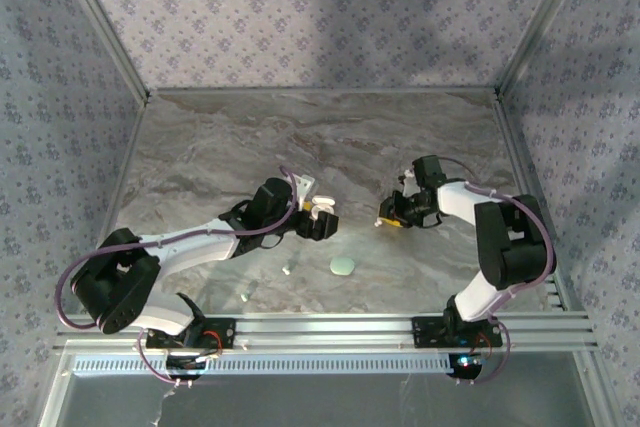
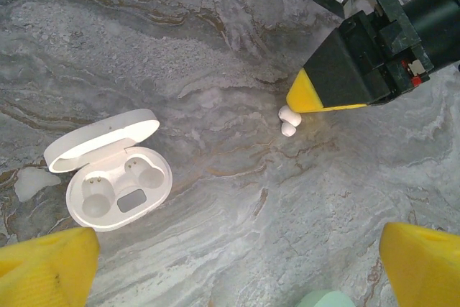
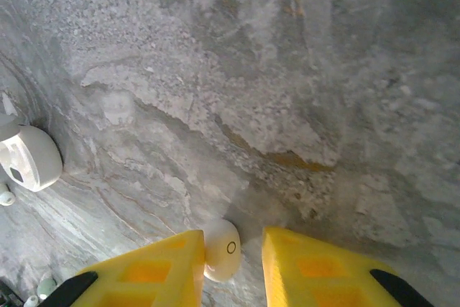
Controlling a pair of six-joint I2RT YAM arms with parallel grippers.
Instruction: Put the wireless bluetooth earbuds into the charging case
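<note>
A white charging case (image 2: 108, 170) lies open on the marble table, both sockets empty; it also sits at the left edge of the right wrist view (image 3: 29, 157). One white earbud (image 2: 287, 120) lies on the table under a yellow fingertip (image 2: 316, 95) of my right gripper. My right gripper (image 3: 233, 244) straddles that earbud (image 3: 224, 249) with narrow jaws: the earbud touches the left finger, and a gap shows before the right finger. My left gripper (image 2: 237, 271) hovers wide open over bare table, in front of the case, holding nothing.
A mint oval pod (image 1: 342, 266) rests near the table's front, between the arms (image 2: 327, 300). Two tiny pale bits (image 1: 287, 270) (image 1: 247, 297) lie front left. Patterned walls and metal frame rails (image 1: 330, 327) enclose the table.
</note>
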